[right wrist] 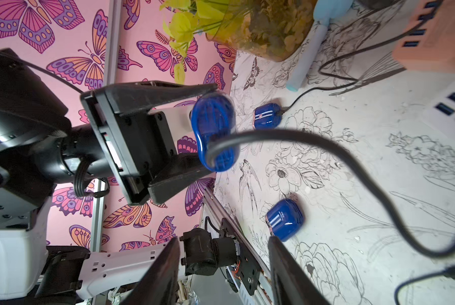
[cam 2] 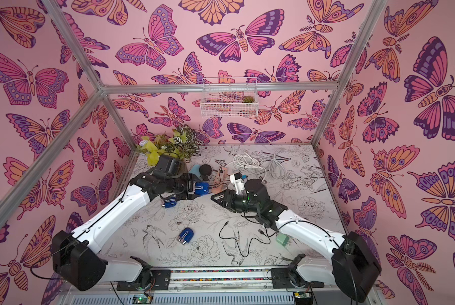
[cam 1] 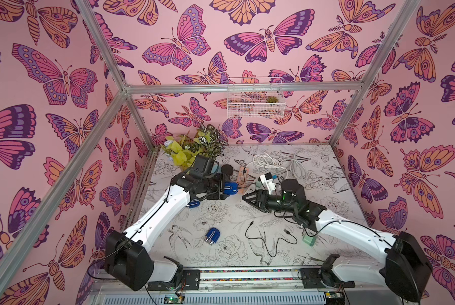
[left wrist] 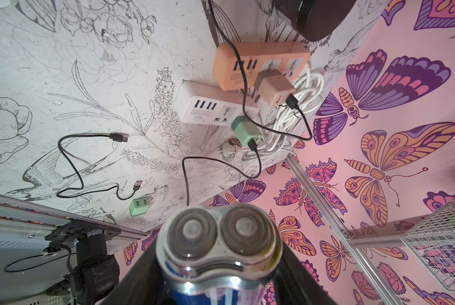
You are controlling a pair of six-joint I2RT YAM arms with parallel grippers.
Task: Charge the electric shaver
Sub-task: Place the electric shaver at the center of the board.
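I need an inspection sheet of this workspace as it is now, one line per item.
Surface: flower-printed table, no spill seen.
Job's things: blue shaver lifted in left pincer; second shaver, cabled, and third shaver lie on table.
Clutter: plant, black cylinder, loose green adapter.
Grippers: left pincer shut on blue shaver; right pincer open, empty.
Cables: black cable reaches held shaver's base, seemingly plugged; loose black cable; white coil by orange strip, white strip.
Surroundings: butterfly walls, wire basket.
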